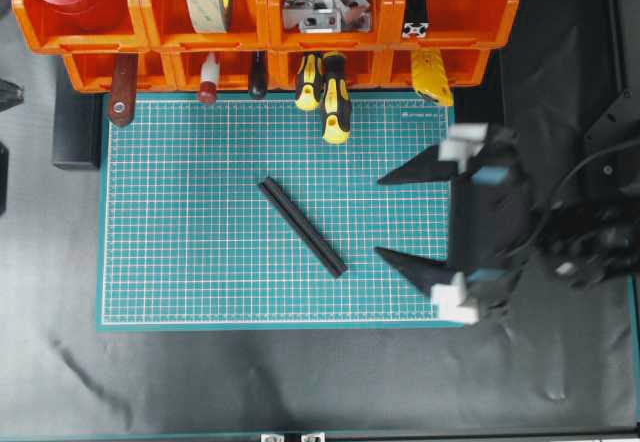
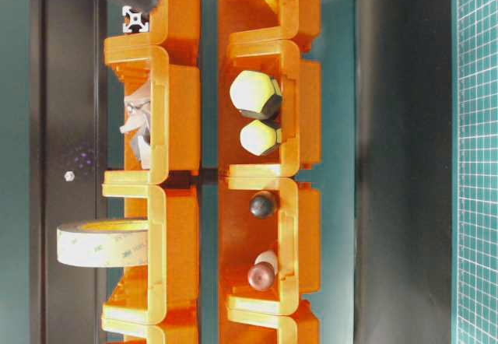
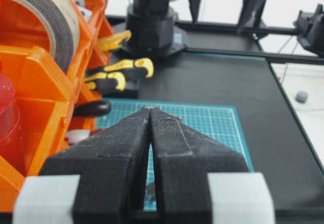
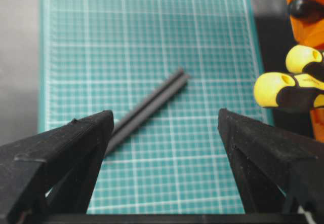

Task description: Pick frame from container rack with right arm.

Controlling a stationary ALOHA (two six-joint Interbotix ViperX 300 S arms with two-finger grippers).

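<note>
A frame (image 1: 302, 226) is seen lying flat on the green cutting mat (image 1: 190, 262), its long axis diagonal: one end points toward the container rack (image 1: 265, 22) and the mat's left, the other toward the near edge and the right gripper (image 1: 385, 216). Another frame (image 1: 415, 7) stands in the rack's upper right bin. The right gripper is held wide open over the mat's right edge, with nothing between its fingers. The left gripper (image 3: 150, 113) is seen closed, fingertips together, empty.
</note>
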